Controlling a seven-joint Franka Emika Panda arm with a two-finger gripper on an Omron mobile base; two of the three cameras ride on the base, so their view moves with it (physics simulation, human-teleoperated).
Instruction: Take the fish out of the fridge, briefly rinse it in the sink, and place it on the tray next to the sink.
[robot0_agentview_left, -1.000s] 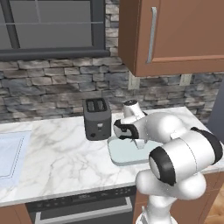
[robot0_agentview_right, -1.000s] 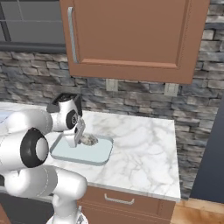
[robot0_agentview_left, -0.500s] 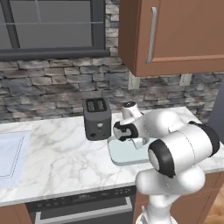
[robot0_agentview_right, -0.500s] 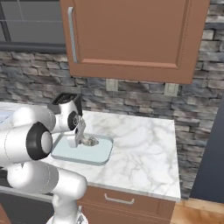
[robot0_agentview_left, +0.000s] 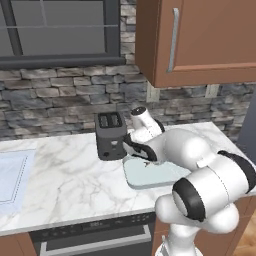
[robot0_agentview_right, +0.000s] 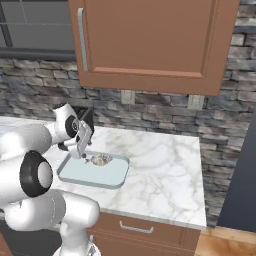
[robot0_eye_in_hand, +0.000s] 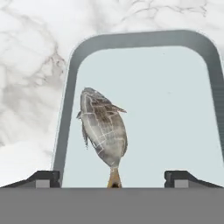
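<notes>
1. The fish (robot0_eye_in_hand: 103, 129) is seen lying inside the tray (robot0_eye_in_hand: 183, 109), toward the 9 o'clock rim in the hand view, its tail pointing to 6 o'clock and its head to 12.
2. In the right base view the fish (robot0_agentview_right: 101, 160) is found near the tray's (robot0_agentview_right: 107, 176) far rim, at about 12 o'clock, well within the raised edge that is meant to contain it.
3. The gripper (robot0_eye_in_hand: 113, 176) is held just above the tray with its jaws spread wide; the fingertips (robot0_eye_in_hand: 43, 177) are set apart at 7 and 5 o'clock and nothing is clasped between them.
4. The fish is judged to be released, so the placing step looks done.
5. The toaster (robot0_agentview_left: 111, 135) stands just beside the tray (robot0_agentview_left: 150, 175) at 10 o'clock; the sink (robot0_agentview_left: 12, 176) lies well apart at 9 o'clock.
</notes>
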